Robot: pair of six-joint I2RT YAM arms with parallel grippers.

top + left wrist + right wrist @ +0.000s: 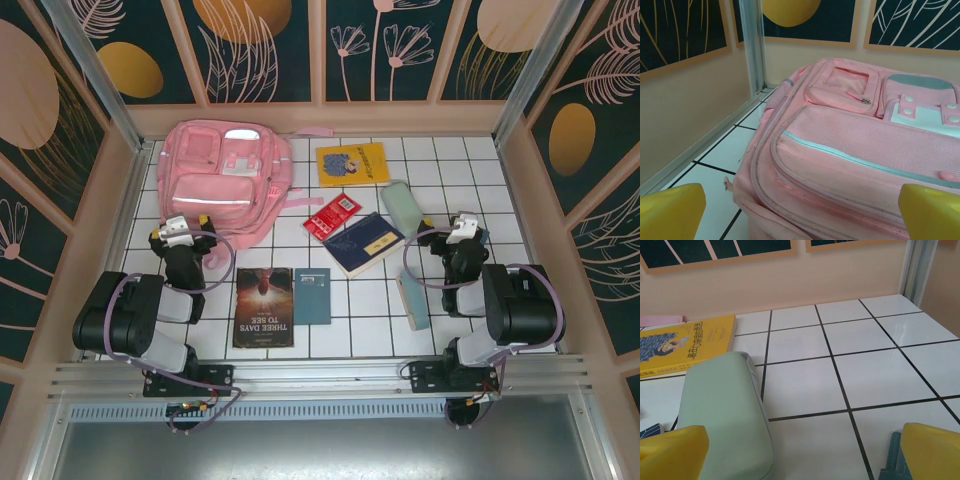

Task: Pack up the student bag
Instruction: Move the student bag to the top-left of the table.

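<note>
The student bag lies flat in the upper left of the overhead view, on the white tiled table, front face up and top toward the back wall. Its pockets look zipped, so what is inside cannot be told. A pale green case lies closed right of centre, its contents hidden too. The left gripper sits at the bag's lower left corner with its jaws spread wide and nothing between them. In the left wrist view, its yellow fingertips stand in the bottom corners of the frame and the bag's front pocket fills the space between and beyond them. The right gripper is well apart from the bag, at the right of the overhead view just beside the green case, jaws likewise wide apart and empty. The bag is soft pink fabric with a pale strip across the front pocket, small upper pockets and a pink strap trailing to its upper right. A yellow book, a red booklet, a navy book and two more books lie loose on the tiles.
</note>
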